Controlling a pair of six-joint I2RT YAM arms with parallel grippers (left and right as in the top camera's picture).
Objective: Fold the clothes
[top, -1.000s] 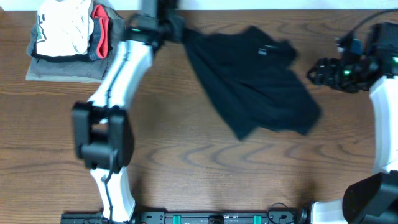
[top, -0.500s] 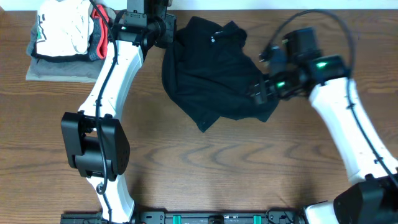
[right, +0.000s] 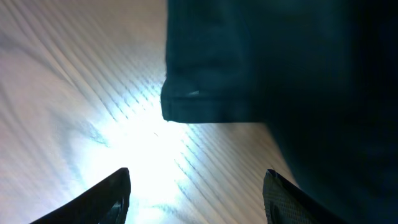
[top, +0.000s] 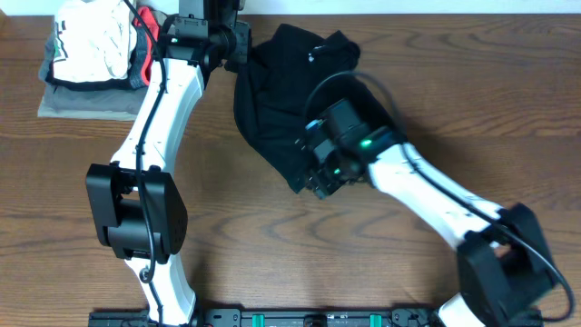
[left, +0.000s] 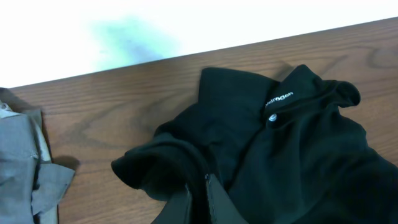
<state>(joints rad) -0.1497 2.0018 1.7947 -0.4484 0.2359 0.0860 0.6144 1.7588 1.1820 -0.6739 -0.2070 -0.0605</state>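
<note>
- T-shirt, seen from overhead: a black, soft heap bunched at the far middle of the wooden table, not spread flat. The left gripper pinches its far-left edge, probably to anchor that side. The right gripper hangs over the near corner, likely to take it and draw the cloth out flat. A white garment sits on a grey folded garment, well apart at the far left.
- Left wrist view: the fingertips are closed tight on a fold of the matt fabric, which ridges up around them. The small white logo faces up among loose wrinkles.
- Right wrist view: the jaws stand wide apart with nothing between them. A squared hem corner lies just ahead of them on pale, glare-lit wood grain.
</note>
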